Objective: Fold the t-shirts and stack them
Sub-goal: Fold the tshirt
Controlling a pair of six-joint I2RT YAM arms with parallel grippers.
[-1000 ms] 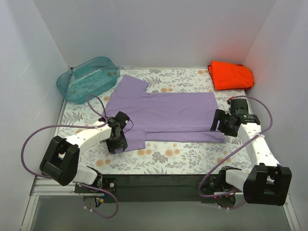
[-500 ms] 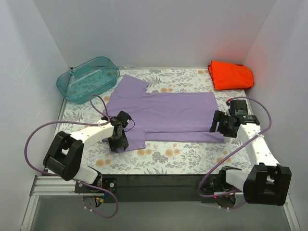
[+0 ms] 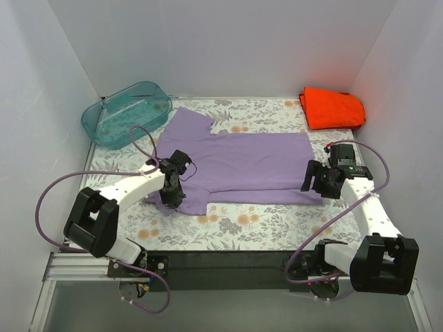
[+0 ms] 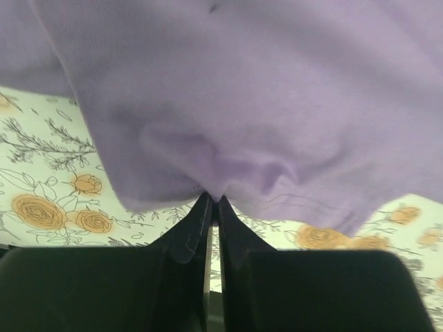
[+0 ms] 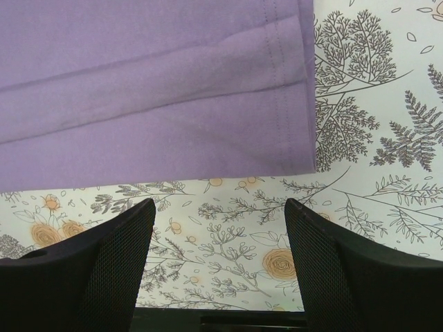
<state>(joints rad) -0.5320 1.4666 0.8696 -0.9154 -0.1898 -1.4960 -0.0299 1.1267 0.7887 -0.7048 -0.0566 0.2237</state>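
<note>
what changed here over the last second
The left pincer snapped shut, pinching a fold at the near-left edge of the purple t-shirt, after edging slightly farther over it. The right pincer stayed open just short of the shirt's near-right corner. The orange t-shirt and teal tub did not move.

The lavender t-shirt (image 3: pixel 235 162) was soft, matt knit cloth with a stitched hem, and the orange-red t-shirt (image 3: pixel 332 107) looked alike. The tub (image 3: pixel 128 112) was glossy, translucent teal plastic. The table (image 3: pixel 263 225) bore a smooth, matt floral print. The left gripper (image 4: pixel 212 202) had smooth black plastic jaws. The right gripper (image 5: pixel 219 205) had jaws with a rough mesh texture.
</note>
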